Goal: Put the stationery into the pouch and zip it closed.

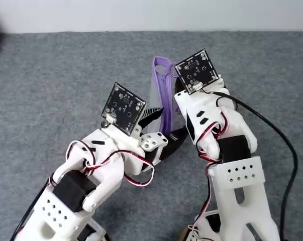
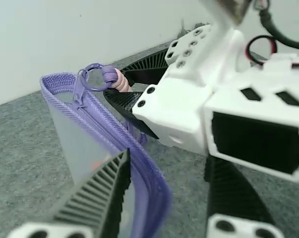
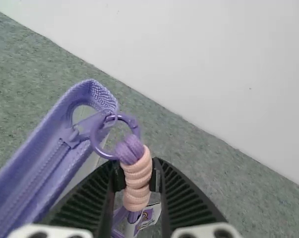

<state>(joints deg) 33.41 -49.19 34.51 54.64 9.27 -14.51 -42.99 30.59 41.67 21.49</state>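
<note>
The right gripper (image 3: 137, 167) is clenched on the coiled pink-and-purple pull cord (image 3: 135, 186), whose ring (image 3: 108, 136) hooks the slider (image 3: 82, 133) at the zip's end. The pouch (image 1: 165, 90) is upright, zip uppermost, over the grey carpet (image 1: 45, 75), at 12 o'clock from both arms. The left gripper (image 2: 166, 168), spread wide, straddles its zip band (image 2: 139, 163) from 7 o'clock. Inside, a blurred orange shape (image 2: 95, 164) shows through the translucent wall.

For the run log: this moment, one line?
pouch upright, zipped | right end effector shut on zipper pull | left end effector open around pouch
</note>
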